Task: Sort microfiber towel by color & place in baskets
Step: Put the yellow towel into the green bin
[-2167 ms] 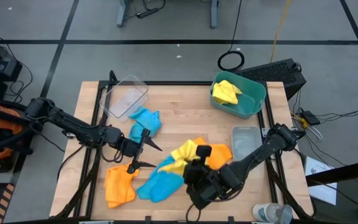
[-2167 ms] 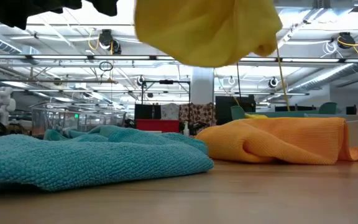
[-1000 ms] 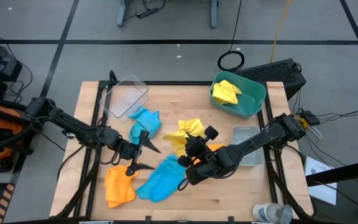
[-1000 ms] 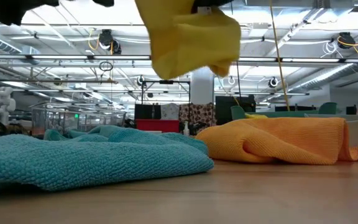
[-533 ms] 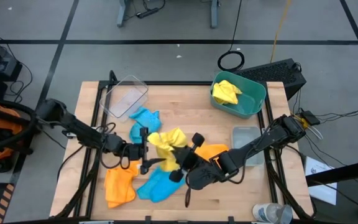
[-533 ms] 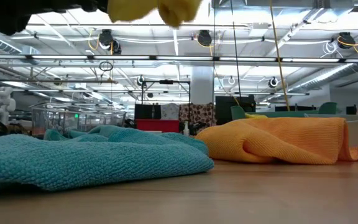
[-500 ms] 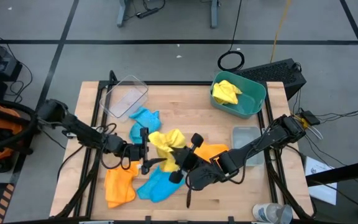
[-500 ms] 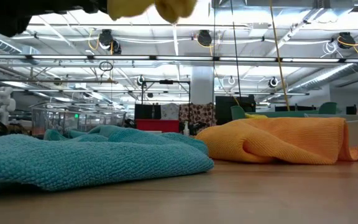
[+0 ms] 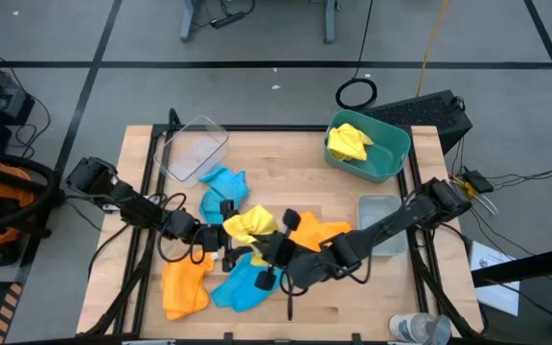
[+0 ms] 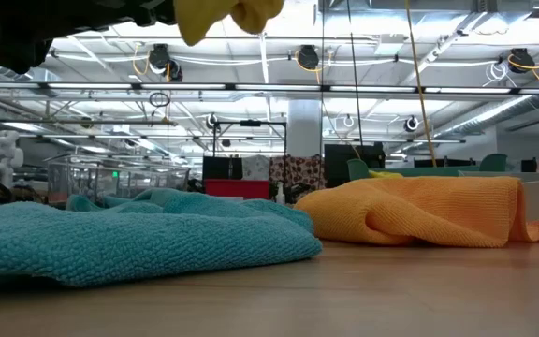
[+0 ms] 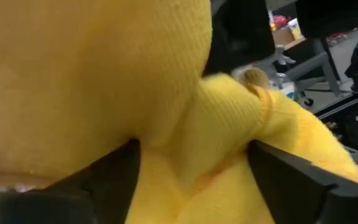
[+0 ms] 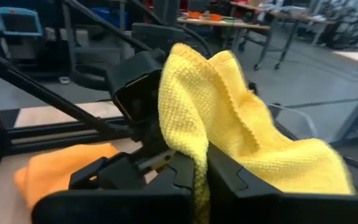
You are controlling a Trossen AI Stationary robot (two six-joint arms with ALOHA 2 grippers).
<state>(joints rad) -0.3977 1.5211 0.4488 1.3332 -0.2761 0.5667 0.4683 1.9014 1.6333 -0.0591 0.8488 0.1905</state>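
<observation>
A yellow towel hangs in the air over the table's middle, held by my right gripper, which is shut on it. My left gripper is open right beside it; in the left wrist view the yellow towel fills the gap between its fingers. A second yellow towel lies in the teal basket. Two blue towels and two orange towels lie flat on the table. The clear basket and the small grey basket hold nothing. My right gripper pinches a bunched fold of the yellow towel between its two fingers, reaching roughly level from the table's right side. The towel is lifted clear of the table, and its loose part droops beside the fingers. My left gripper's open fingers stand on either side of the yellow cloth; whether they touch it, I cannot tell.
The clear basket stands at the far left of the table, the teal basket at the far right corner, the grey basket at the right edge. A bottle stands at the near right corner. Bare wood shows between the far baskets.
My right gripper has carried the yellow towel toward the table's left, from over the orange towel to my left gripper, and higher, so only its lower edge shows in the low view. My left gripper has moved a little toward the right and meets the towel.
</observation>
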